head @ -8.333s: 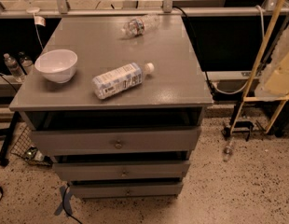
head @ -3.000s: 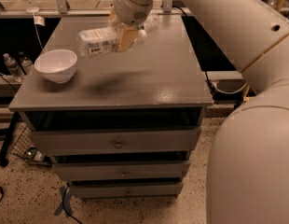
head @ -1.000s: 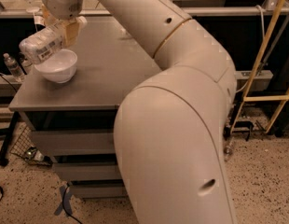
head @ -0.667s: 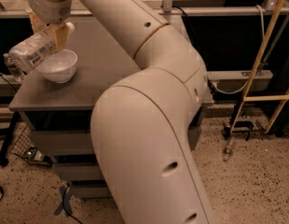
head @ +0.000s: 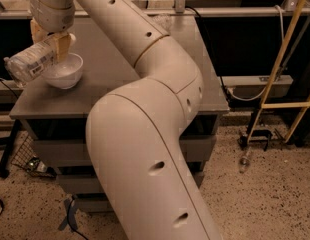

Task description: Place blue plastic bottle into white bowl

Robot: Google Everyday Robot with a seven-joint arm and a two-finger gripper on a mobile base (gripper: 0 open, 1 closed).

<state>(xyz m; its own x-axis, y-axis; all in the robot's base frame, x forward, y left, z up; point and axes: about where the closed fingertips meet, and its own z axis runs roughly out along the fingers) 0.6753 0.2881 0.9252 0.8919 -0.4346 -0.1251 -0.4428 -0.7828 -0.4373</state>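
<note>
Claw (head: 54, 43) clamps blue plastic bottle (head: 30, 63), tilted over white bowl (head: 65, 75) near worktop (head: 115, 54) left edge; bottle's low end projects beyond edge.

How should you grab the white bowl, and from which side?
Pinch the right rim of the white bowl, coming straight down: it sits upright and open, and its round sides would likely slip. The gripper, holding the blue plastic bottle, hangs over its left side.
</note>
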